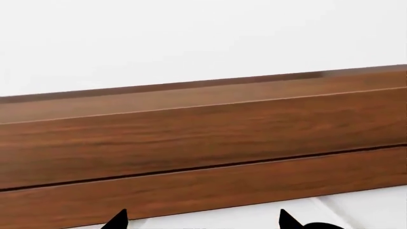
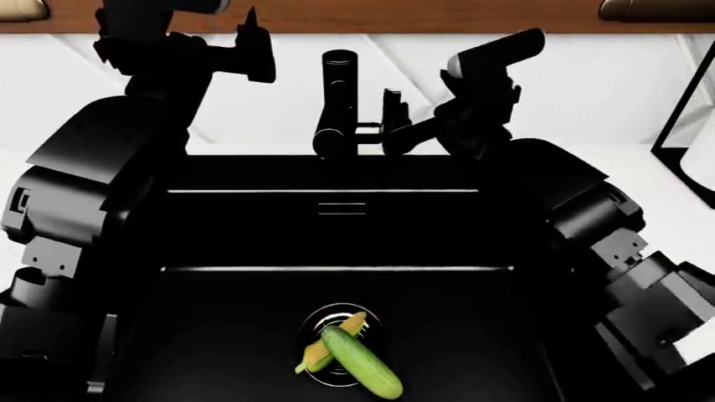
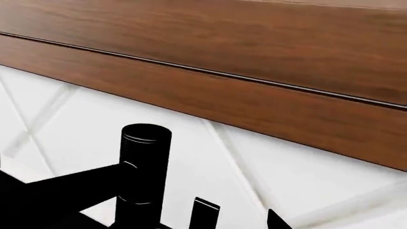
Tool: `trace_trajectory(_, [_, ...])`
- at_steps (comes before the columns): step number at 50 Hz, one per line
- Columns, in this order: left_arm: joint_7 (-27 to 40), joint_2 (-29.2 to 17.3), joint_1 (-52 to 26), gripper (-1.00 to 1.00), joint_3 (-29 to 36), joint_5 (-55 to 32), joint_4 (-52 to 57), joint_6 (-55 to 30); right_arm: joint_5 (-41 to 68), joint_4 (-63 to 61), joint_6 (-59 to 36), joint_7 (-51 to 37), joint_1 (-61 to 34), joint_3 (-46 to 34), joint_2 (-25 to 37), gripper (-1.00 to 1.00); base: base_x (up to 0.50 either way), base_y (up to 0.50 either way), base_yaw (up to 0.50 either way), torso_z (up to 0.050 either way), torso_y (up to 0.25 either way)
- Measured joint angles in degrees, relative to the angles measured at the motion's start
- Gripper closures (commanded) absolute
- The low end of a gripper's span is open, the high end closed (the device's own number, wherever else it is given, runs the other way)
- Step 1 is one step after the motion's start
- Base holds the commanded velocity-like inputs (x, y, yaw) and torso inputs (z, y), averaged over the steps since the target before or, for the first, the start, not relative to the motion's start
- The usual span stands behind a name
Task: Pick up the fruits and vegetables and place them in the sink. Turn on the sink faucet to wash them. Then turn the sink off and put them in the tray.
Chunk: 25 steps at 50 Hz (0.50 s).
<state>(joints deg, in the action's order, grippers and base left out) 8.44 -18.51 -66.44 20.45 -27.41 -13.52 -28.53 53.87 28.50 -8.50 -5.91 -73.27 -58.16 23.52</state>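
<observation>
The sink [image 2: 223, 335] takes up most of the head view, black basin set in the white table [image 2: 625, 109]. The faucet [image 2: 336, 100] stands at the back edge. The right hand [image 2: 391, 117] is right beside its lever, can't tell if the fingers are apart or together. The left hand [image 2: 254, 46] hangs up by the wall, fingertips apart. The cucumber [image 2: 363, 363] lies across the corn [image 2: 335, 342], both on the drain [image 2: 324, 322].
</observation>
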Motion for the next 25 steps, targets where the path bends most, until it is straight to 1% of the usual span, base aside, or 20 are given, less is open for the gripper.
trace_trajectory(7, [0.6, -0.4, -0.1, -1.00, 0.3, -0.4, 1.7, -2.0, -3.1, 21.0, 8.6, 6.2, -3.1, 2.0, -9.0, -1.00, 0.00, 0.00, 0.00, 0.000, 0.000])
trace_trajectory(11, [0.9, -0.6, -0.1, -1.00, 0.5, -0.6, 2.7, -2.9, -6.2, 29.4, 11.6, 8.6, -4.1, 5.0, -12.7, -1.00, 0.00, 0.00, 0.00, 0.000, 0.000])
trace_trajectory(16, [1.2, -0.9, 0.1, -1.00, 0.8, -0.8, 3.7, -3.8, -13.0, 36.1, 13.3, 10.8, -4.7, 11.7, -16.0, -1.00, 0.00, 0.00, 0.00, 0.000, 0.000])
trace_trajectory(21, [1.4, -1.0, 0.3, -1.00, 1.0, -1.0, 4.6, -4.4, -21.3, 40.2, 13.6, 12.9, -5.2, 19.7, -18.8, -1.00, 0.00, 0.00, 0.00, 0.000, 0.000])
trace_trajectory(25, [1.5, -1.2, 0.7, -1.00, 1.0, -1.2, 5.4, -4.8, -24.0, 42.3, 13.7, 14.0, -5.7, 22.0, -20.3, -1.00, 0.00, 0.00, 0.00, 0.000, 0.000])
